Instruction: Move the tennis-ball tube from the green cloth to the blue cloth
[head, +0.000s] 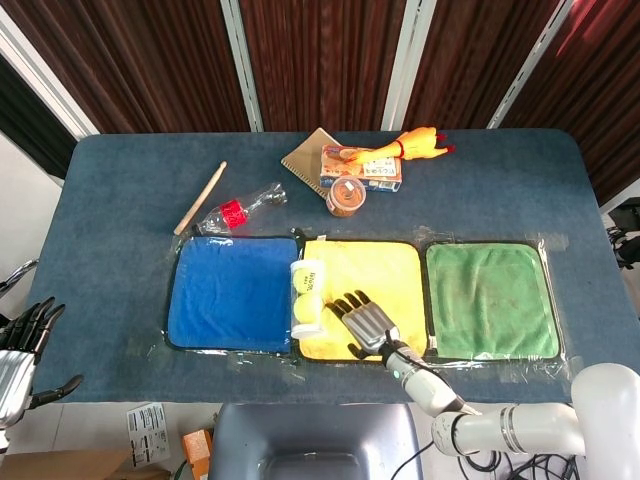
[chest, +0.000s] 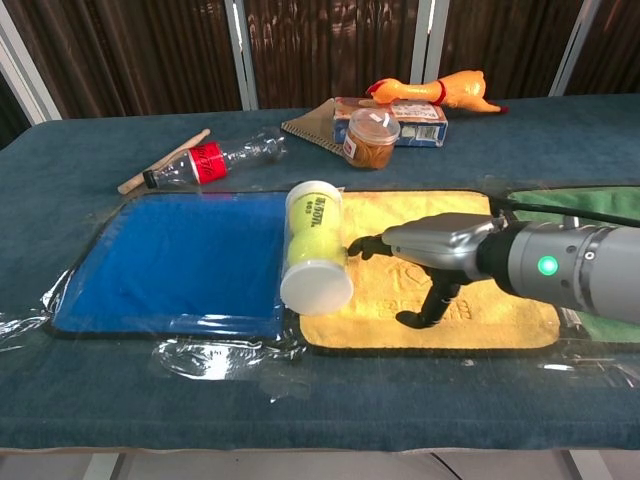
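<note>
The tennis-ball tube (head: 307, 297) (chest: 312, 244) lies on its side across the seam between the blue cloth (head: 233, 292) (chest: 180, 260) and the yellow cloth (head: 385, 287) (chest: 455, 300), white cap toward me. My right hand (head: 366, 323) (chest: 432, 244) hovers flat over the yellow cloth just right of the tube, fingers spread toward it, holding nothing. The green cloth (head: 490, 299) (chest: 585, 200) lies bare at the right. My left hand (head: 22, 345) hangs off the table's left front corner, fingers apart and empty.
Behind the cloths lie a plastic bottle (head: 238, 211) (chest: 220, 157), a wooden stick (head: 200, 197) (chest: 163, 160), a notebook (head: 308, 151), a snack box (head: 361, 168) (chest: 400, 118), a lidded jar (head: 346, 196) (chest: 372, 138) and a rubber chicken (head: 410, 145) (chest: 440, 89).
</note>
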